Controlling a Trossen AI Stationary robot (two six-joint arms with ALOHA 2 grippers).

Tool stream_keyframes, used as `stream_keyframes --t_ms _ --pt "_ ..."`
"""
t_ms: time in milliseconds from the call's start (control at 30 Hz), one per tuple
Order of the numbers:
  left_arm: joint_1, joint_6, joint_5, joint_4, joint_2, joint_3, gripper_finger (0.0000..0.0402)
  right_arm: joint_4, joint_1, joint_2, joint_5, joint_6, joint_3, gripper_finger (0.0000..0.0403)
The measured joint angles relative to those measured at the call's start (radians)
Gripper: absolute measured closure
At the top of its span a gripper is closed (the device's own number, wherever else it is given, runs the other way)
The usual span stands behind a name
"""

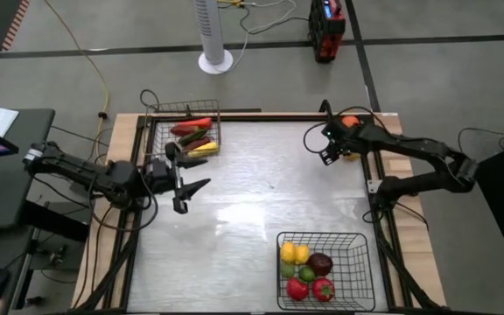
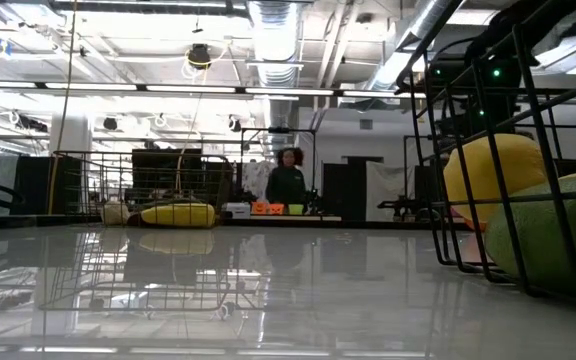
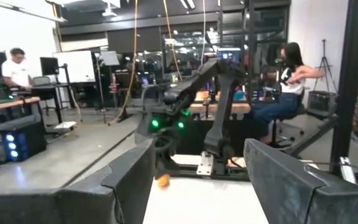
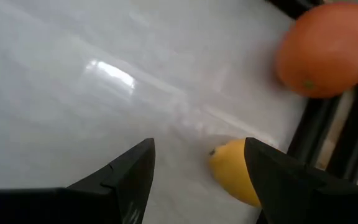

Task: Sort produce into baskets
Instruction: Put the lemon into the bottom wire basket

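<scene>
Nearly done: most produce is already sorted. The grey wire basket (image 1: 186, 131) at the table's far left corner holds long pcs, red, dark green, yellow; the black wire basket (image 1: 322, 269) at the near edge, right of centre, holds round ones, yellow, maroon, green, red. Left to do, as far as shown: an orange (image 4: 325, 50) and a lemon (image 4: 236, 179) near the far right corner, by the frame rail. Both look smooth, matte, toy-like; the table (image 1: 252, 192) is glossy white w/ glare. Right gripper (image 4: 197, 177) hangs over the lemon, jaws apart, empty, lemon partly between them. Left gripper (image 1: 188, 185) waits near the left edge beside the grey basket, jaws apart, nothing held.
</scene>
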Motion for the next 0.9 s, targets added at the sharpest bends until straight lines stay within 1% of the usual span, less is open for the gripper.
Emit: stream_keyframes --t_ms 100,200,267,400,533,733,833,900 --pt "-0.017 -0.014 -0.002 -0.004 0.000 0.000 0.0166 -0.055 -0.014 0.001 0.048 0.094 0.018 0.0127" --pt "-0.040 -0.023 -0.003 -0.008 -0.003 0.000 0.0166 -0.089 -0.030 0.001 0.055 0.191 0.020 0.0127" --pt "-0.060 -0.024 -0.004 -0.009 -0.008 0.000 0.0166 -0.098 -0.031 0.001 0.056 0.221 0.020 0.0127" --pt "-0.100 -0.024 -0.004 -0.011 -0.028 0.000 0.0166 -0.130 -0.047 0.002 0.106 0.271 0.021 0.0127" --pt "-0.136 -0.020 -0.007 -0.030 -0.053 0.000 0.0166 -0.147 -0.087 0.002 0.101 0.298 0.008 0.0127" --pt "-0.172 0.003 -0.061 -0.040 -0.068 0.000 0.0166 -0.138 -0.154 0.003 0.040 0.289 -0.010 0.0127" --pt "-0.173 0.003 -0.069 -0.046 -0.067 0.000 0.0166 -0.127 -0.180 0.025 0.002 0.267 -0.023 0.0127" --pt "-0.173 0.003 -0.073 -0.045 -0.067 0.000 0.0166 -0.113 -0.187 0.050 -0.003 0.255 -0.034 0.0127"
